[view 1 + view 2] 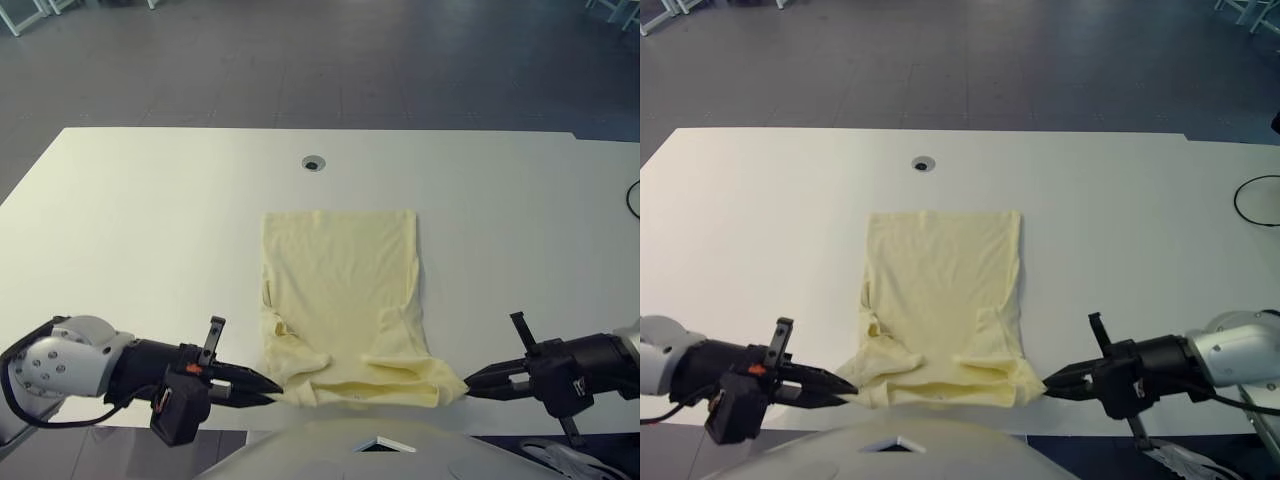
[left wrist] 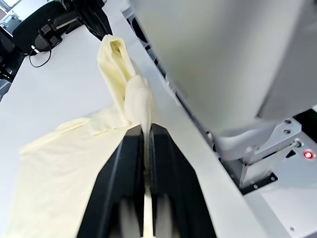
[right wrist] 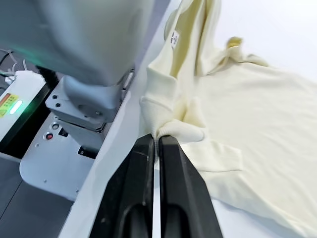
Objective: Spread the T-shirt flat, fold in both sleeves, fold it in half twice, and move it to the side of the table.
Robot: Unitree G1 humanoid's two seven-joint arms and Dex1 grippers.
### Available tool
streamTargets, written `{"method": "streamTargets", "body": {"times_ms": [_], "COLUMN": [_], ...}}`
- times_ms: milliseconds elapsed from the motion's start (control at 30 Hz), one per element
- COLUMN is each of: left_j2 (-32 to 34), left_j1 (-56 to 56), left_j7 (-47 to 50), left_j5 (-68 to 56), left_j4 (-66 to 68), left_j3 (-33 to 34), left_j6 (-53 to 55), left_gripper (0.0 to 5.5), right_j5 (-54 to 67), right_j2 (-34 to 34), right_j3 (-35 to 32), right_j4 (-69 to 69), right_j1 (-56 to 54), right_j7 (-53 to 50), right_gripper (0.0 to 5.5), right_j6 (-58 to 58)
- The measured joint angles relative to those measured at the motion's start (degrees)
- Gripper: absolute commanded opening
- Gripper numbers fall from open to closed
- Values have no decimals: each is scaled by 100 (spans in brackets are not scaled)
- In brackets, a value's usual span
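Because the shirt [image 1: 340, 290] is soft and floppy, my left gripper [image 1: 268, 384] and right gripper [image 1: 472, 384] clamp its near corners

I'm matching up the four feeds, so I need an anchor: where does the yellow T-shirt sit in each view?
Left eye view: T-shirt at lower centre.
Right eye view: T-shirt just left of centre.
Left wrist view: a corner pinched in the left end effector, cloth spreading beyond.
Right wrist view: a corner pinched in the right end effector, cloth spreading beyond.
Shared landmark: the white table beneath it.
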Motion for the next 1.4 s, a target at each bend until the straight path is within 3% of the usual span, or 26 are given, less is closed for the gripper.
{"method": "streamTargets", "body": {"times_ms": [200,367,833,1400], "left_j2": [-744,-932,-1093,-1739], "left_j1": [-1220,-1195,-392,412], "left_j7": [-814,-1264,-1886,-2045], "left_j5": [-293,-589,-1781,-2945], "left_j4": [513,491,-413,-1577], "left_j3": [-315,-183,1437,2982], "left_j6": [913,1376,2565,3738], "left_gripper": [1,1,1,1], "right_j5": [70,503,2221,3298], "right_j2": [13,21,-83,-86], "right_j3": [653,792,52,-701], "right_j4": [389,313,-122,-400], "right_j1": [-1117,-1284,-1328,-1168], "right_j7": [55,289,870,890], "right_gripper": [0,0,0,0], "right_j6": [455,894,2181,2907]}}
